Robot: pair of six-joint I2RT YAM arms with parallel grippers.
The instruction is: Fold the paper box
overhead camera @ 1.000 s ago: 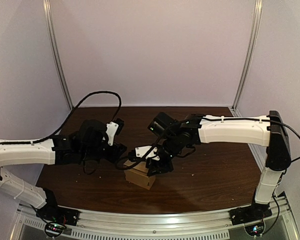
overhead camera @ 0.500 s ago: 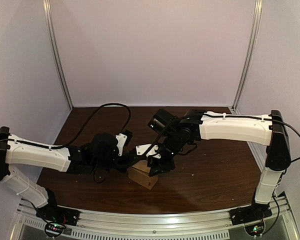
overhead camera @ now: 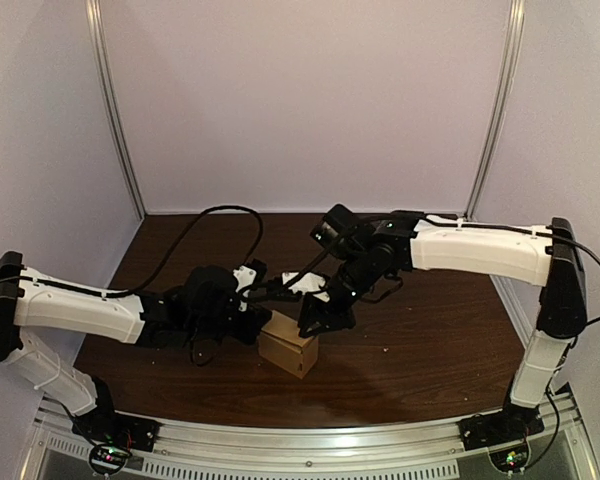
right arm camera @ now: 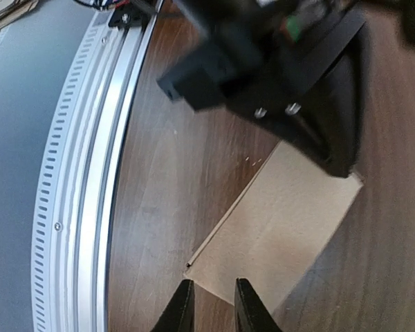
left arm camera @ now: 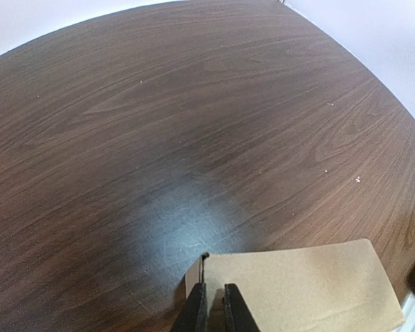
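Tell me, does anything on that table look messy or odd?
Only small things: a few pale crumbs dot the dark table, and the paper box sits skewed to the table's edge. Nothing looks torn or spilled.

Ahead of my left gripper the dark wooden table stretches away, with a few pale crumbs off to its right. Left of my right gripper a ribbed metal rail runs along the table's edge, with a slotted grey strip just beyond it. Lilac walls and metal posts stand far beyond both.
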